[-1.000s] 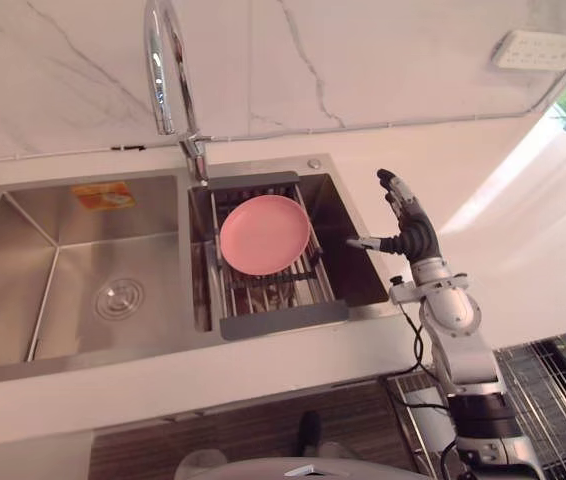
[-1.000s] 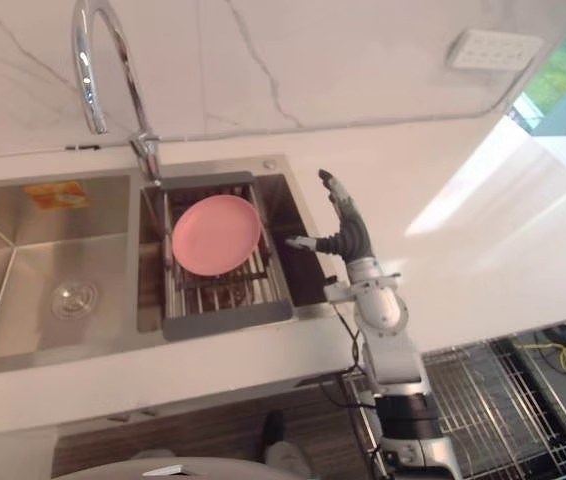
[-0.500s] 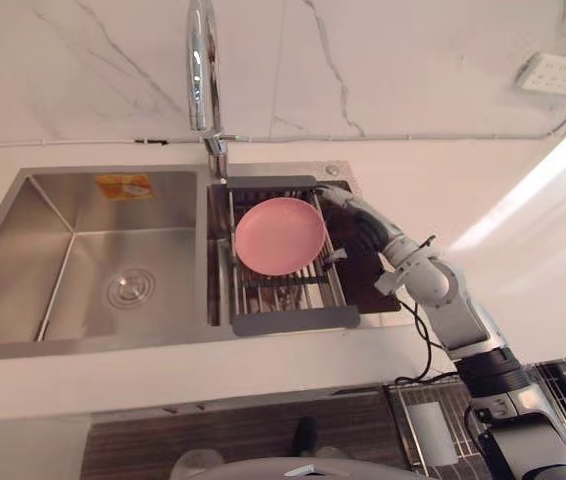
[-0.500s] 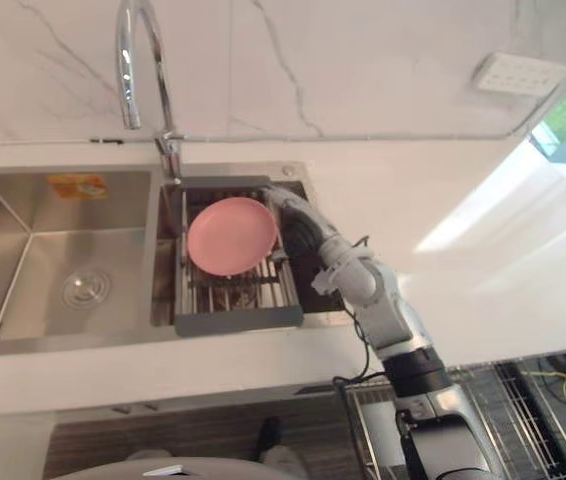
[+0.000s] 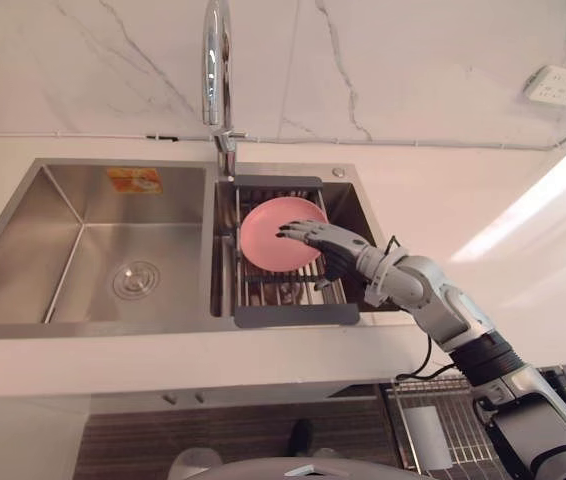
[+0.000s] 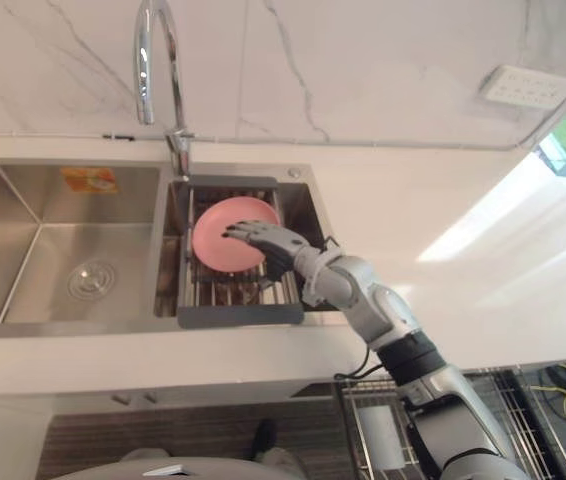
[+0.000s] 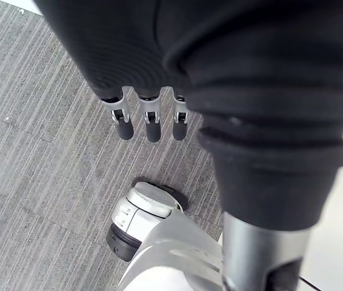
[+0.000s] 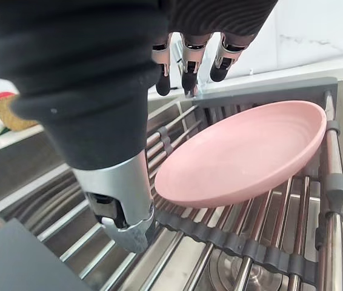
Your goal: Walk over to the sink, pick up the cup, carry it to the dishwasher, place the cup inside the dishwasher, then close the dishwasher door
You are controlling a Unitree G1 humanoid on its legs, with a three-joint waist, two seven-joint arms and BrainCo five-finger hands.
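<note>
The piece to be lifted is a pink plate [image 5: 261, 238], not a cup. It rests on the bars of a grey drying rack [image 5: 293, 315] set across the right basin of the sink [image 5: 83, 250], at the centre of the frame below the tap [image 5: 218, 60]. The right hand [image 5: 328, 245] hovers just above the plate with fingers straight and spread, holding nothing, probably placed to close on the rim. The left hand [image 7: 153, 124] hangs open over the floor [image 7: 32, 151], idle.

Right hand [image 5: 331, 248] outstretched, fingers [image 8: 189, 71] straight; left hand [image 7: 153, 118] relaxed
</note>
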